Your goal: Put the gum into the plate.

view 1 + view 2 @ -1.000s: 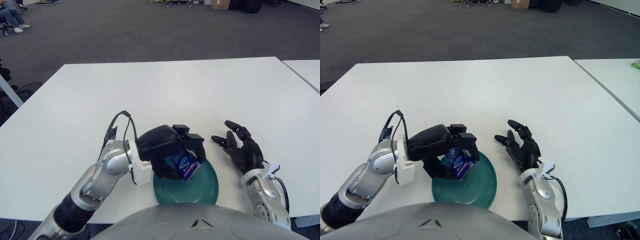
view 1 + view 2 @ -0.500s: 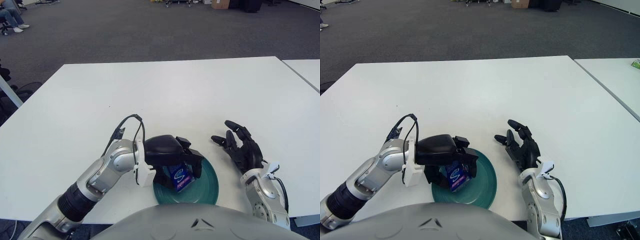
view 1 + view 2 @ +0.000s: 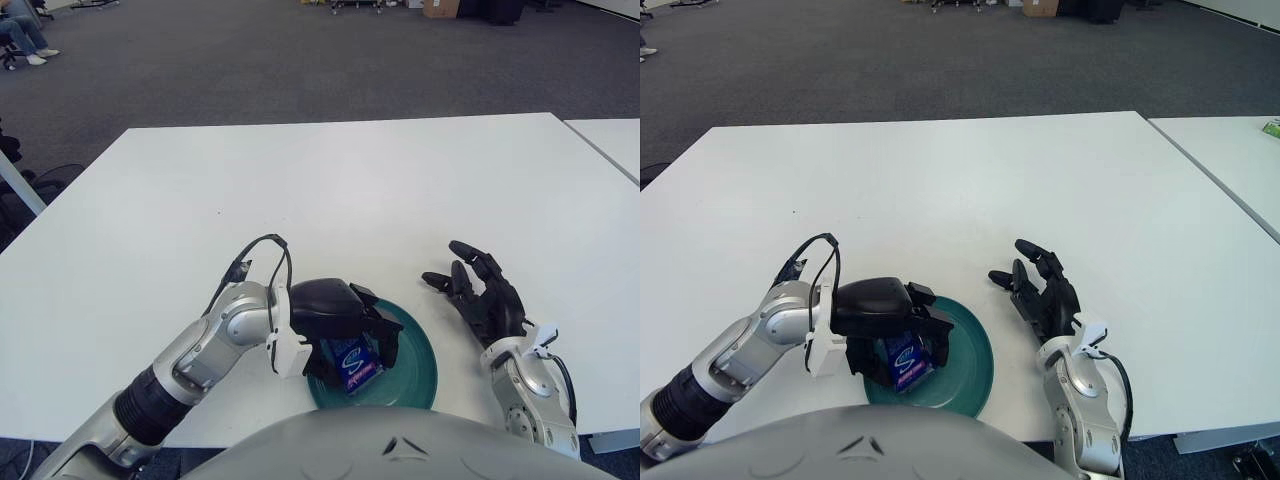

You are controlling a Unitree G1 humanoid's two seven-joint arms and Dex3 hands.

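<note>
A dark green plate [image 3: 412,368] lies near the front edge of the white table [image 3: 330,190]. My left hand [image 3: 345,338] hangs low over the plate's left half, its black fingers curled around the blue gum pack [image 3: 349,362]. The pack [image 3: 904,363] sits down inside the plate, still between the fingers; I cannot tell if it touches the plate. To the right of the plate shows my right hand [image 3: 482,295], fingers spread and holding nothing.
A second white table [image 3: 612,140] stands to the right, across a narrow gap. Grey carpet floor lies beyond the far edge. My own body's grey shell [image 3: 390,450] covers the bottom of the views.
My left hand has lowered the gum pack from above the plate's middle down into the plate and drawn slightly nearer. The right hand has stayed still.
</note>
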